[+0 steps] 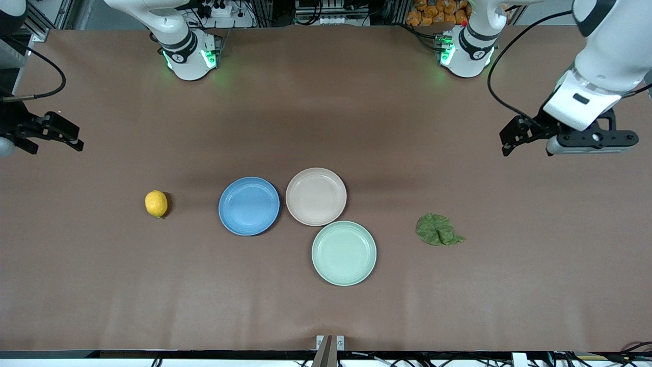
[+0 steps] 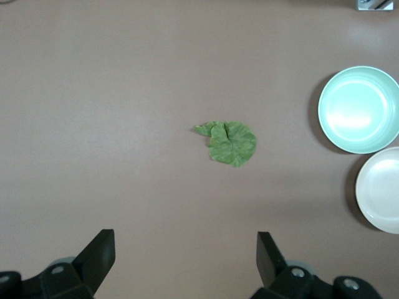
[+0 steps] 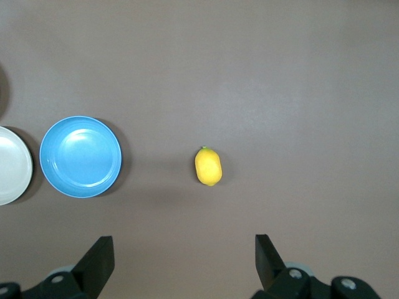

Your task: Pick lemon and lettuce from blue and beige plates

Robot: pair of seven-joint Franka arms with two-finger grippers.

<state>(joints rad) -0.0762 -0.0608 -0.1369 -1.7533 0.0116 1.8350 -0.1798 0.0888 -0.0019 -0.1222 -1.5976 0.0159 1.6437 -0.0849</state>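
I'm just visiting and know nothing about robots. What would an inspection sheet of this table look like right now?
Surface: brown table, smooth covering.
Job's things: lemon on the bare table toward the right arm's end, on no plate; lettuce on the bare table toward the left arm's end; blue plate and beige plate side by side, both holding nothing.
Clutter: mint-green plate, nearer the front camera, holding nothing.
Grippers: left gripper open, in the air at its end; right gripper open, in the air at its end; both are moving.
Cables: black cable looping along the left arm.
Surroundings: orange items past the table edge.
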